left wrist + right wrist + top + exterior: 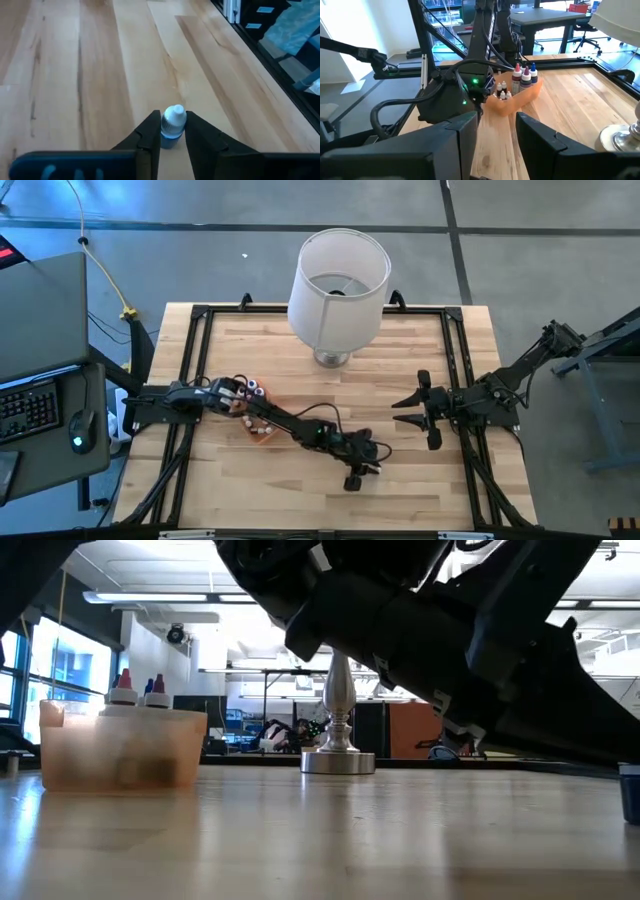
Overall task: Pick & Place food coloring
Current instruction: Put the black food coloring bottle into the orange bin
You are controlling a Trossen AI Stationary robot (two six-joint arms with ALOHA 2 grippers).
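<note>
Fingers first: on my left gripper [173, 137] they sit close on either side of one small white-capped bottle of food coloring [173, 126] standing on the worktop [300, 490], well out from the orange tray [262, 432]. Whether they truly pinch it I cannot tell. My worry is that such a tiny, smooth bottle may squirt out or tip if I lift with the grip low and off-centre. The big white lampshade [338, 275] stands clear at the back. My right gripper [407, 412] waits beside it, fingers spread, holding nothing.
</note>
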